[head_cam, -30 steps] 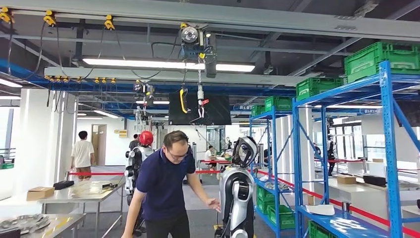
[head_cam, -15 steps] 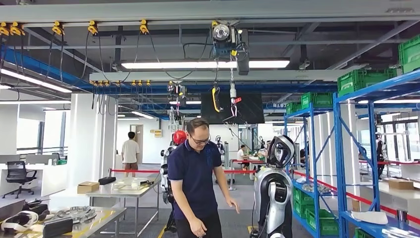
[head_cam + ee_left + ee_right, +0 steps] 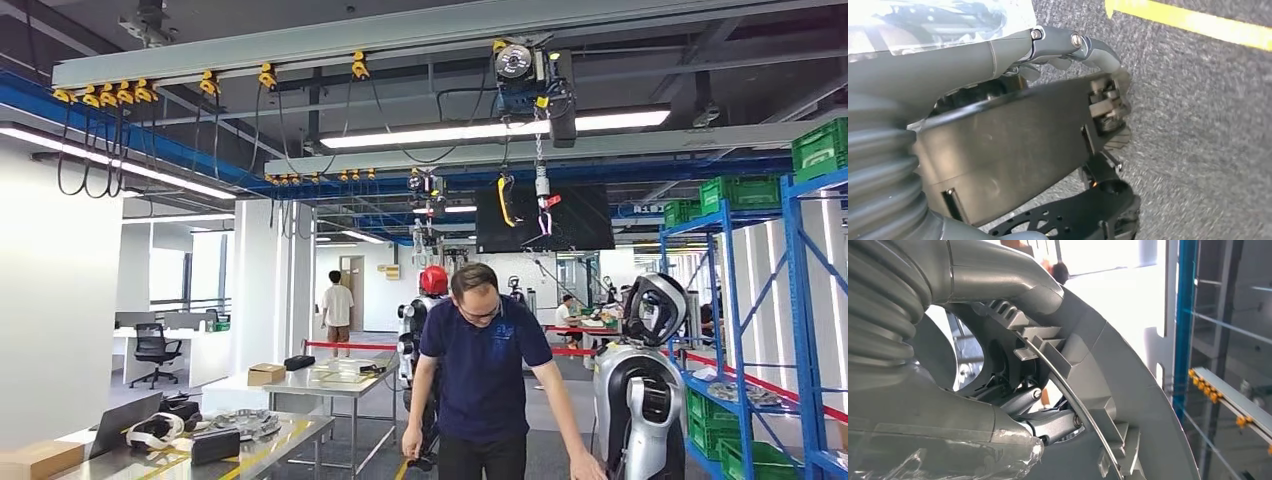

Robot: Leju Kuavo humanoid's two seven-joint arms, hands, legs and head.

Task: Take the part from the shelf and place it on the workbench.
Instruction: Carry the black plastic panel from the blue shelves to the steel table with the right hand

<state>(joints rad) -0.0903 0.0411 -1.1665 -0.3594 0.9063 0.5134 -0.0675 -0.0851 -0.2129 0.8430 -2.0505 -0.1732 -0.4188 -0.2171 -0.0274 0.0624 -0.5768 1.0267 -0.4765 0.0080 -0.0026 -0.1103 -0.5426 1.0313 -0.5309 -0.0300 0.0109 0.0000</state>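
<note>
A large pale grey curved part (image 3: 1128, 405) with ribbed tabs filled the centre and right of the right wrist view, lying against the right hand (image 3: 1013, 410), whose fingers (image 3: 1048, 427) curled onto its inner edge, holding it. In the left wrist view a dark flat panel (image 3: 1013, 150) sat at centre under the left hand (image 3: 998, 55), whose fingers (image 3: 1083, 45) hooked over its upper edge above grey floor (image 3: 1208, 125). In the head view a person (image 3: 485, 380) stood lower centre, a workbench (image 3: 270, 440) lower left, blue shelves (image 3: 800, 330) at right.

Head view faces hall; wrist views close behind hands.
</note>
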